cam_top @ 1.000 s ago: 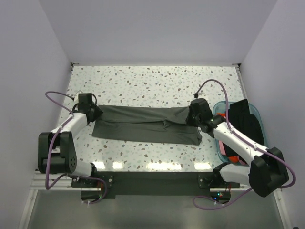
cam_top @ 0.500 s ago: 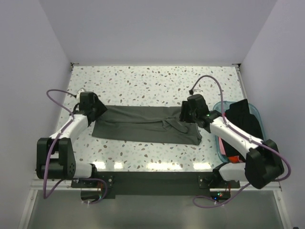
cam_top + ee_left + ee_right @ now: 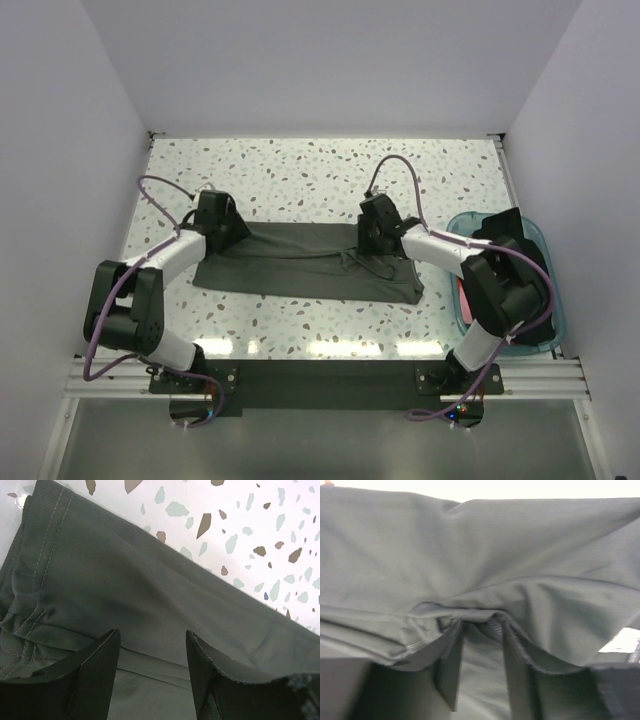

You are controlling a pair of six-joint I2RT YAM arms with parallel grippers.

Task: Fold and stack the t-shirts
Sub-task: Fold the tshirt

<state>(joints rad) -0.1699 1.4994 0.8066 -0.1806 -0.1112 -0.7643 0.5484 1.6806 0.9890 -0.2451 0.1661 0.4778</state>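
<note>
While the left pincer (image 3: 152, 636) is spread wide and empty at the far left corner of the dark grey-green t-shirt (image 3: 300, 265), the right pincer (image 3: 481, 625) is closing around a bunched fold near its middle. Mid-fold, I'd say: it's a long, creased band stretched across the middle of the table (image 3: 300, 170), and next wants both ends gripped and brought together.
</note>
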